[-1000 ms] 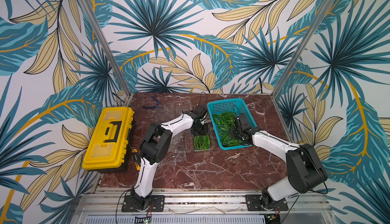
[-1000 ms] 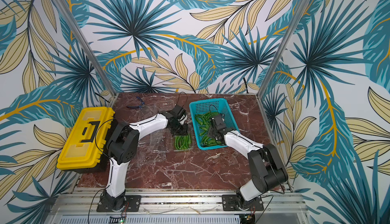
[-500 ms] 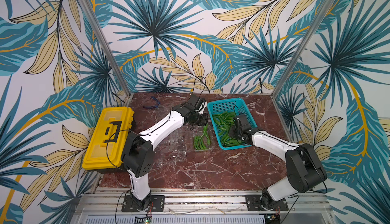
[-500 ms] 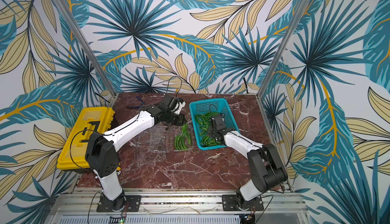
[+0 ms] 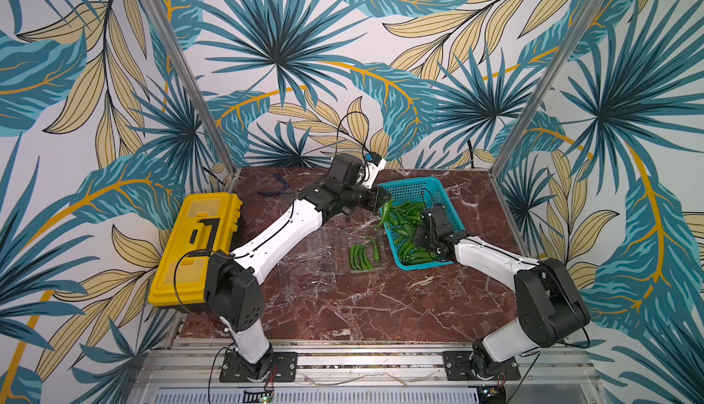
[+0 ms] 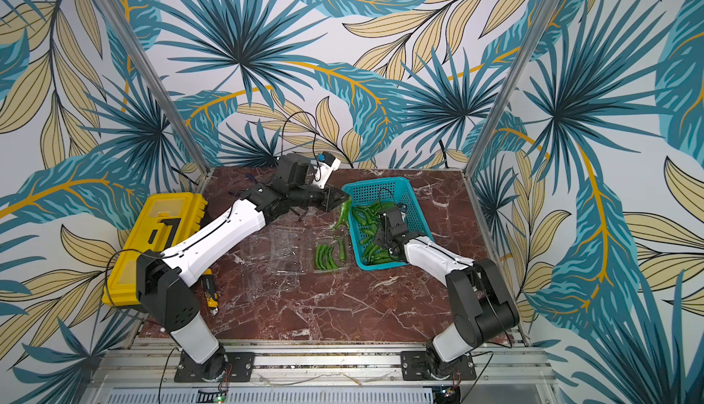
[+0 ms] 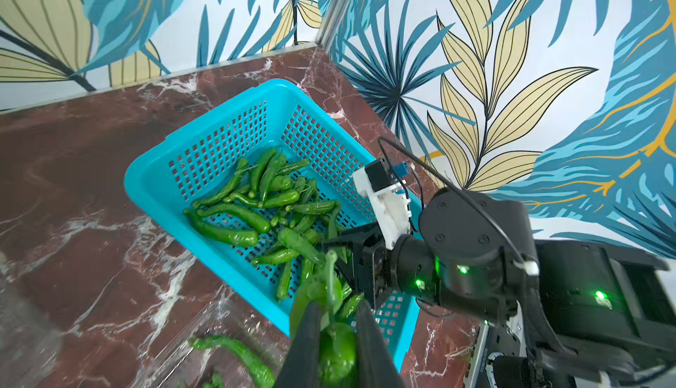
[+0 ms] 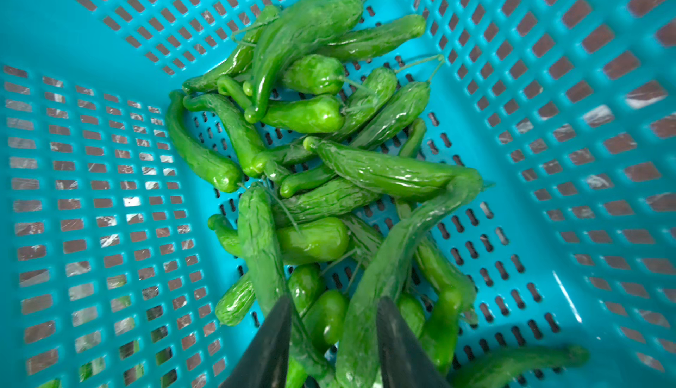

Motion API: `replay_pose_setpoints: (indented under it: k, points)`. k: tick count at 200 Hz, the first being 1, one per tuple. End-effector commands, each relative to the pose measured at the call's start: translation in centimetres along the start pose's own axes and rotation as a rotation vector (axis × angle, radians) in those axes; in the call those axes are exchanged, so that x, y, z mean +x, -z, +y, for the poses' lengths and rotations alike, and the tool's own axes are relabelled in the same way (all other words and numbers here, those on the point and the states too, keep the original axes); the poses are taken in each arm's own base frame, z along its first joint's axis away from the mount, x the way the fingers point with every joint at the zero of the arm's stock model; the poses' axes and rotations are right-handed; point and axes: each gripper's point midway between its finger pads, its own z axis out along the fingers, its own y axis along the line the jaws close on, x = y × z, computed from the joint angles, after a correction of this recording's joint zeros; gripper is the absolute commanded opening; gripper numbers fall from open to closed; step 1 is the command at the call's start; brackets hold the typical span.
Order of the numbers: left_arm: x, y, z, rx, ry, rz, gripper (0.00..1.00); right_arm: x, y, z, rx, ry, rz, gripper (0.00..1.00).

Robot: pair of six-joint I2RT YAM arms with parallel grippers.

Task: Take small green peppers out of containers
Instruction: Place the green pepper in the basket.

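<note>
My left gripper [image 5: 383, 201] [image 6: 339, 199] hangs in the air at the teal basket's [image 5: 415, 185] [image 6: 381, 185] left rim, shut on one of the small green peppers [image 5: 385, 212] [image 6: 344, 213]. In the left wrist view that pepper [image 7: 337, 349] sits pinched between the black fingers [image 7: 307, 331]. Of the clear containers, one [image 5: 383, 265] [image 6: 344, 265] on the table holds several peppers [image 5: 360, 257], and empty ones [image 5: 316, 253] [image 6: 278, 253] lie to its left. My right gripper [image 5: 418, 239] [image 8: 333, 304] is low inside the basket, open, over the pile of peppers [image 8: 311, 112].
A yellow toolbox [image 5: 194, 246] [image 6: 152, 238] stands at the table's left edge. Blue-handled pliers [image 5: 276, 187] lie at the back left. A small hand tool [image 6: 211, 291] lies by the toolbox. Patterned walls and metal posts close in the back and sides.
My left gripper rose from the clear container with a pepper and swung back and right to the basket's rim. The right arm stayed still in the basket.
</note>
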Motion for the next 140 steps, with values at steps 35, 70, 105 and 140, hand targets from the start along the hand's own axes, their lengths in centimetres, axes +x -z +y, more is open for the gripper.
replay_pose_setpoints:
  k: [35,70,105,140]
  points:
    - [-2.2,-7.7,2.3,0.050,0.074,-0.025,0.00,0.1,0.4,-1.6,0.075,0.024,-0.017,0.41]
    - [-1.7,-11.0,4.5,0.018,0.141,-0.015,0.00,0.2,0.6,-2.0,0.084,0.029,-0.018,0.41]
    - [-0.3,-12.9,6.0,0.001,0.193,0.013,0.18,0.5,0.5,-2.0,0.082,0.039,-0.008,0.41]
    - [-0.8,-12.7,5.7,0.009,0.210,0.005,0.42,0.5,0.8,-1.8,0.069,0.041,-0.006,0.41]
